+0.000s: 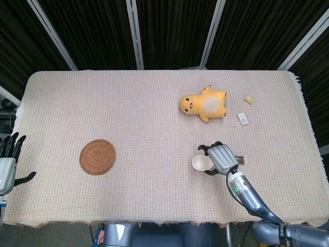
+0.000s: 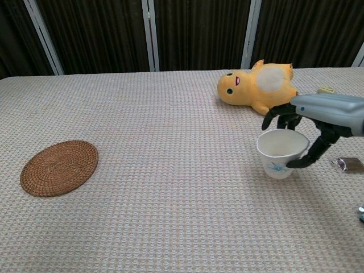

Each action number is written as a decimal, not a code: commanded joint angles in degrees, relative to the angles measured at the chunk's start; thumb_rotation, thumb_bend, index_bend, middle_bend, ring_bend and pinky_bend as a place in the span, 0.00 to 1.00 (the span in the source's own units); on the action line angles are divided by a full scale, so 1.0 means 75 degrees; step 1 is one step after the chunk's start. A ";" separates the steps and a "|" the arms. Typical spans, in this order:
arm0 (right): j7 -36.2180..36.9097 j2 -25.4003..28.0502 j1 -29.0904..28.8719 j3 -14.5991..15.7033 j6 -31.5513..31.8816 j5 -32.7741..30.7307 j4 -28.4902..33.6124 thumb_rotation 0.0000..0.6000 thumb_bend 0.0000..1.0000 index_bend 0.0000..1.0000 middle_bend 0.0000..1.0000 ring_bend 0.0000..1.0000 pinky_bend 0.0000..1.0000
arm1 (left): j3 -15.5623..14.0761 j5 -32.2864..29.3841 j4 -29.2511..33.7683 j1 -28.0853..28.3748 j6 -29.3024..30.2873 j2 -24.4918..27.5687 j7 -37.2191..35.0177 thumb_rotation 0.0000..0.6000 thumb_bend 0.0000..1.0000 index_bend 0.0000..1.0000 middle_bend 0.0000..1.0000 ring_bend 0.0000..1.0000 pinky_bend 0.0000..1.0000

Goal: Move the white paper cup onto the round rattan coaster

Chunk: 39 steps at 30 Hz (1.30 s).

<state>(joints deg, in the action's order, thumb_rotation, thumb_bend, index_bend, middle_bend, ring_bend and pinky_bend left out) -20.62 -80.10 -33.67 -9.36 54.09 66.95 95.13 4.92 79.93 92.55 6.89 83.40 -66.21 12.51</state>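
The white paper cup (image 2: 279, 153) sits in the grip of the right hand (image 2: 307, 133) toward the right of the table, around the middle of its depth, tilted with its open mouth leaning left; it looks lifted just clear of the cloth, though whether its base touches cannot be told for sure. The fingers wrap its rim and far side from above while the thumb presses the near right wall. So the grasp appears made and the carry is what remains: the round rattan coaster (image 2: 58, 167) lies well apart, on the left side of the table, bare on top, and the cup has the whole width between to cross before being set upright on it. The cup is thin, smooth paper, tapering to a narrower base, with a small blue print on its side, and likely dents under a hard squeeze. The coaster is a flat brown disc of coiled weave, slightly ridged. Under both lies a pale woven tablecloth (image 1: 128, 113) with a coarse, nubbly grid. A soft yellow plush duck (image 1: 203, 105) lies on its side farther back, beyond the cup. The left hand (image 1: 7, 164) rests off the near left edge of the table, fingers spread and holding nothing.
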 commanded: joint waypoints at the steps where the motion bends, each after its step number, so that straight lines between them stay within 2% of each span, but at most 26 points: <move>1: -0.0111 -0.0044 -0.0257 -0.0268 -0.0113 -0.0287 0.0277 1.00 0.12 0.27 0.44 0.38 0.26 | 0.0014 -0.0043 -0.0009 0.0016 -0.0040 0.0009 -0.0022 1.00 0.00 0.00 0.00 0.00 0.00; 6: -0.0405 -0.0447 -0.0977 -0.0954 -0.0432 -0.1401 0.0479 1.00 0.13 0.27 0.44 0.38 0.26 | 0.0097 -0.0247 -0.0050 0.0072 -0.0197 0.0049 -0.0138 1.00 0.00 0.00 0.00 0.00 0.00; 10: -0.0868 -0.1073 -0.1760 -0.1316 -0.0587 -0.2529 0.0161 1.00 0.15 0.27 0.44 0.38 0.26 | 0.0182 -0.0467 -0.0136 0.0129 -0.0355 0.0072 -0.0233 1.00 0.00 0.00 0.00 0.00 0.00; 17: -0.1319 -0.2184 -0.2748 -0.1502 -0.0666 -0.3504 -0.0690 1.00 0.16 0.27 0.44 0.38 0.26 | 0.0291 -0.0796 -0.0269 0.0204 -0.0578 0.0076 -0.0309 1.00 0.00 0.00 0.00 0.00 0.00; 23: -0.1443 -0.2772 -0.3196 -0.1382 -0.0669 -0.3852 -0.1246 1.00 0.16 0.27 0.44 0.38 0.26 | 0.0349 -0.0978 -0.0289 0.0219 -0.0696 0.0152 -0.0489 1.00 0.00 0.00 0.00 0.00 0.00; 25: -0.1414 -0.2841 -0.3213 -0.1331 -0.0677 -0.3911 -0.1340 1.00 0.12 0.22 0.40 0.35 0.26 | 0.0355 -0.1005 -0.0287 0.0217 -0.0716 0.0172 -0.0533 1.00 0.00 0.00 0.00 0.00 0.00; 26: -0.1397 -0.2863 -0.3215 -0.1288 -0.0688 -0.3935 -0.1386 1.00 0.07 0.15 0.34 0.32 0.26 | 0.0351 -0.1004 -0.0284 0.0217 -0.0726 0.0186 -0.0555 1.00 0.00 0.00 0.00 0.00 0.00; 27: -0.1348 -0.2861 -0.3201 -0.1235 -0.0698 -0.3909 -0.1406 1.00 0.03 0.10 0.28 0.29 0.25 | 0.0337 -0.0984 -0.0284 0.0218 -0.0730 0.0200 -0.0568 1.00 0.00 0.00 0.00 0.00 0.00; 29: -0.1262 -0.2754 -0.3145 -0.1128 -0.0737 -0.3879 -0.1309 1.00 0.00 0.00 0.10 0.16 0.20 | 0.0315 -0.0955 -0.0274 0.0216 -0.0728 0.0213 -0.0581 1.00 0.00 0.00 0.00 0.00 0.00; 31: -0.1252 -0.2564 -0.3105 -0.1042 -0.0770 -0.3885 -0.1111 1.00 0.00 0.00 0.03 0.08 0.16 | 0.0300 -0.0937 -0.0263 0.0214 -0.0721 0.0221 -0.0583 1.00 0.00 0.00 0.00 0.00 0.00; 34: -0.1307 -0.2085 -0.2961 -0.0930 -0.0594 -0.3702 -0.0553 1.00 0.00 0.00 0.01 0.06 0.15 | 0.0292 -0.0931 -0.0261 0.0211 -0.0714 0.0228 -0.0597 1.00 0.00 0.00 0.00 0.00 0.00; 39: -0.1508 -0.0768 -0.2424 -0.0557 0.0037 -0.2966 0.0863 1.00 0.00 0.00 0.01 0.06 0.13 | 0.0286 -0.0878 -0.0284 0.0236 -0.0717 0.0224 -0.0629 1.00 0.00 0.00 0.00 0.00 0.00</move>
<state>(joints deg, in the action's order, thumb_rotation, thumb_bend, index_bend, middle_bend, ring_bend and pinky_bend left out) -30.72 -92.08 -54.74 -15.74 51.03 40.69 95.38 7.08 73.13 90.46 8.57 78.01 -64.49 7.79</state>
